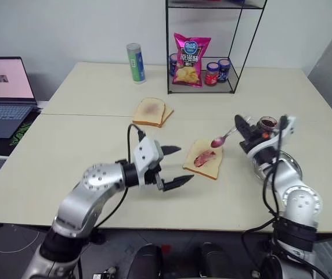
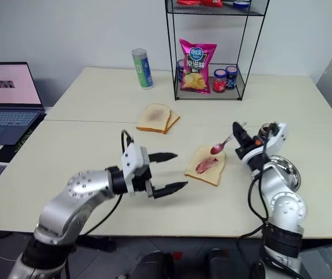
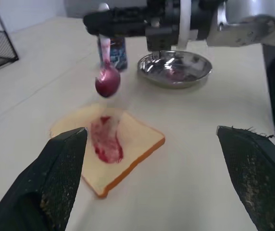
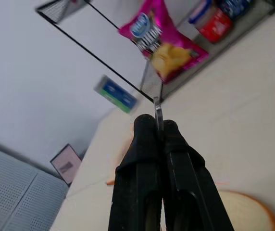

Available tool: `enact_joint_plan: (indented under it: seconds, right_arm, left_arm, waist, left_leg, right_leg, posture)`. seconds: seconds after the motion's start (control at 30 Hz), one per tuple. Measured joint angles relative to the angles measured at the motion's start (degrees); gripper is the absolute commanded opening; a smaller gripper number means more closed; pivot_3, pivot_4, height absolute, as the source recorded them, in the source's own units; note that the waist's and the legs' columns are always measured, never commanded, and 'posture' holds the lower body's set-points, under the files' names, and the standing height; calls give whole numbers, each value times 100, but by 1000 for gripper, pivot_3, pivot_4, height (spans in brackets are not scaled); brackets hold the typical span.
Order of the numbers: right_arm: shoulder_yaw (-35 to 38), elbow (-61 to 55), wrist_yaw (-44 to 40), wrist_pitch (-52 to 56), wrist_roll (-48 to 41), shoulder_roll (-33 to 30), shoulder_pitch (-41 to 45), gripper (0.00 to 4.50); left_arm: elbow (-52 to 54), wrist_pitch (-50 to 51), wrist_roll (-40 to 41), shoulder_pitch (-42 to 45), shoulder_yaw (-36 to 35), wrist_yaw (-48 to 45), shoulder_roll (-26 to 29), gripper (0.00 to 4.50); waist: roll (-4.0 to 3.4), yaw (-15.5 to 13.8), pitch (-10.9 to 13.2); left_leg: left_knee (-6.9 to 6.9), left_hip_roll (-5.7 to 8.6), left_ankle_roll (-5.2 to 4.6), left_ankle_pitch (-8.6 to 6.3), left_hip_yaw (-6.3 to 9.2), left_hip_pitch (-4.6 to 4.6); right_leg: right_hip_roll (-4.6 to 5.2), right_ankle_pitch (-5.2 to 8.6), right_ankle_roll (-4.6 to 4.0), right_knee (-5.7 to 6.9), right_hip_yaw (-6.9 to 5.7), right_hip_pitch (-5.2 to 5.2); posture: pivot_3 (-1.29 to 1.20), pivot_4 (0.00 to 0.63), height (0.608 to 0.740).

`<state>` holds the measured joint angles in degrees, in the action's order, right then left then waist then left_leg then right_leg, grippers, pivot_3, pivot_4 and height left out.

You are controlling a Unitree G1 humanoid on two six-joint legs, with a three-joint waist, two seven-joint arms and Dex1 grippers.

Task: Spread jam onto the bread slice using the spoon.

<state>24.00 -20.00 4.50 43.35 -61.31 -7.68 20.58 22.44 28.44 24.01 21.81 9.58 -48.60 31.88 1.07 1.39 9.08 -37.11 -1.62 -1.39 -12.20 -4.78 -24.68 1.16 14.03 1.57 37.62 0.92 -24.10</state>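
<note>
Silver-spooned right tool (image 1: 240,123) gripped the small shiny metal spoon (image 1: 223,139) above the square golden-tan bread slice (image 1: 204,158), which lay flat on the pale cream worktop (image 1: 85,139).
Its two black fingers were pinched tight on the slim handle, and the purple-smeared bowl hung in the air just over the slice's far edge, not touching it. A glossy dark-red streak of jam (image 3: 106,140) ran across the middle of the slice. The left tool (image 1: 173,165) hovered just beside the slice with its fingers spread wide and nothing between them. A round steel dish (image 3: 175,67) and an open jam jar (image 1: 266,123) sat near the right arm.
</note>
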Motion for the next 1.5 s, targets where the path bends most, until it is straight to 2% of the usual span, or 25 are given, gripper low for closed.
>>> enact_joint_plan:
  seconds: [0.13,0.23,0.33,0.4,0.5,0.6,0.77,0.97,1.0,1.03,1.07,1.33,1.5]
  right_arm:
    - [376,-281,456,-32,-68,-415,-257,19]
    - [632,-488,652,-112,0,-720,-489,19]
    - [971,-629,738,-472,579,-1065,-1039,19]
    - [1029,-552,762,-670,827,-1062,-1189,19]
    - [1072,32,686,-1170,1325,-913,-1303,19]
    - [1051,615,520,-1512,1577,-734,-1306,19]
    - [1025,1260,173,-1788,1645,-649,-1116,19]
    - [1041,1770,-183,-2144,1672,-559,-908,19]
    - [1044,1807,-223,-2181,1676,-552,-908,467]
    - [1038,1848,-235,-2178,1691,-546,-920,568]
    - [1033,1919,-244,-2174,1714,-519,-957,900]
    - [1072,2007,-319,-2159,1718,-497,-1132,2738]
    - [1074,2002,-317,-2131,1718,-531,-1170,3640]
  left_arm:
    - [-715,-8,-148,863,415,-349,-212,4500]
    - [-1363,-188,-404,1585,856,-637,-584,4500]
    - [-2447,-832,-879,2346,1429,-1019,-1214,4500]
    - [-2898,-1094,-1053,2527,1561,-1099,-1415,4500]
    - [-3749,-1453,-1232,2847,1605,-1093,-2021,4500]
    - [-4123,-1693,-1339,3010,1629,-1140,-2368,4500]
    - [-4522,-1890,-1486,3030,1628,-1172,-2596,4500]
    - [-4543,-1890,-1589,2979,1589,-1204,-2546,4500]
    - [-4536,-1890,-1635,2937,1589,-1213,-2521,4500]
    - [-4535,-1890,-1654,2905,1589,-1216,-2504,4500]
    - [-4529,-1890,-1670,2873,1589,-1218,-2488,4500]
    - [-4483,-1876,-1724,2837,1469,-1176,-2515,4500]
    - [-4483,-1885,-1724,2838,1456,-1171,-2548,4500]
  waist:
    - [1,-4,2]
    - [3,-33,3]
    - [3,-53,2]
    - [0,0,1]
    - [1,25,2]
    - [-1,41,1]
    - [-5,42,0]
    - [-5,33,0]
    - [-5,33,-1]
    - [-5,34,0]
    - [-5,31,-1]
    - [-8,26,0]
    - [-9,28,-1]
  left_leg:
    - [4,9,-1,0,-2,-6]
    - [7,7,-1,0,-2,-8]
    - [15,7,-2,0,0,-9]
    - [16,5,-3,-1,-4,-9]
    - [11,4,-4,-1,-3,-8]
    - [11,4,-4,0,-4,-7]
    - [11,3,-4,0,-3,-8]
    - [10,4,-4,-1,-2,-8]
    - [10,3,-4,0,-2,-7]
    - [10,2,-4,0,-1,-7]
    - [10,2,-4,0,0,-7]
    - [7,4,-4,0,-2,-8]
    - [8,3,-4,0,-1,-7]
  right_leg:
    - [0,-1,3,-9,1,-1]
    - [-4,-2,4,-20,4,-2]
    - [-13,1,8,-35,2,0]
    - [-12,1,9,-35,7,0]
    - [-17,-4,17,-34,6,0]
    - [-29,-5,19,-31,9,0]
    - [-34,-5,20,-31,8,0]
    - [-34,-5,20,-33,7,3]
    - [-34,-5,20,-32,7,4]
    - [-33,-5,20,-32,7,3]
    - [-33,-6,19,-31,6,3]
    - [-31,-8,19,-29,7,3]
    - [-32,-8,18,-28,7,3]
  posture:
    - [0,150,740]
    - [0,150,740]
    - [0,150,740]
    - [0,150,740]
    - [0,150,740]
    - [0,150,740]
    - [0,150,740]
    - [0,150,740]
    - [0,150,740]
    - [0,150,740]
    - [0,150,740]
    - [0,150,740]
    - [0,150,740]
